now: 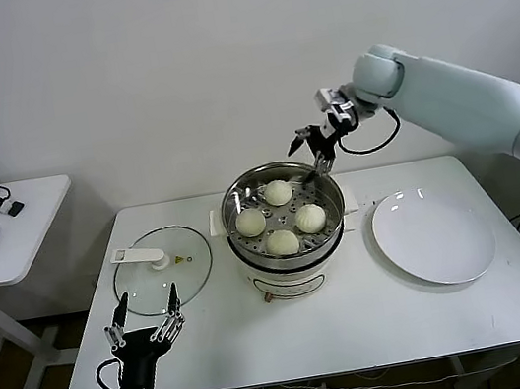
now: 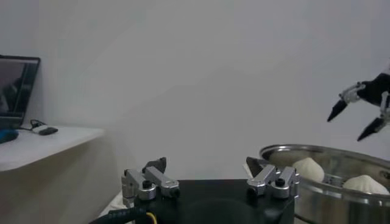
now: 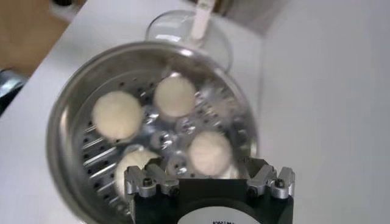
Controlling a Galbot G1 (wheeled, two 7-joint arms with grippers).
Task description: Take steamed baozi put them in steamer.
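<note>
Head view | left gripper (image 1: 146,327) parked at desk (image 1: 362,327) front-left edge, jaws spread, empty | glass lid (image 1: 162,263) flat beside steamer (image 1: 283,213) | four steamed baozi (image 1: 282,218) inside basket | right gripper (image 1: 316,148) above back rim, jaws spread, empty | plate (image 1: 433,234) bare | loading looks done; next: likely retreat the arm.
</note>
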